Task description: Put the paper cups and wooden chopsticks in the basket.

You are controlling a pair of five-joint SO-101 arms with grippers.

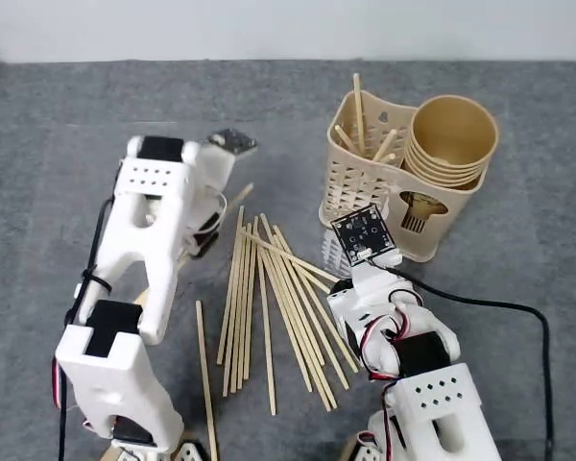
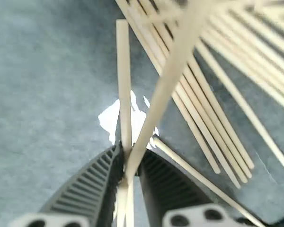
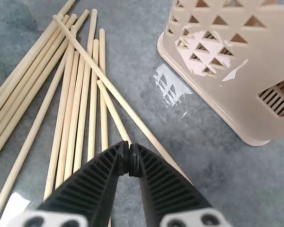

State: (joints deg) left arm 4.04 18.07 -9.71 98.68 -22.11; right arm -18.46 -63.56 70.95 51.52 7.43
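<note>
Left end effector (image 2: pixel 128 165) is clenched on the held chopsticks (image 2: pixel 123 85), thin pale wooden rods crossing between its ribbed dark fingers (image 2: pixel 92 182), while the right end effector (image 3: pixel 128 161) is closed with its tips touching, at the end of one stick in the loose chopsticks (image 1: pixel 278 298) fanned at the centre of the grey, felt-like surface (image 1: pixel 77 125). At the upper right, the beige lattice-walled plastic basket (image 1: pixel 365 187) holds upright chopsticks (image 1: pixel 358 106) in its left compartment and stacked paper cups (image 1: pixel 451 139) in its right.
</note>
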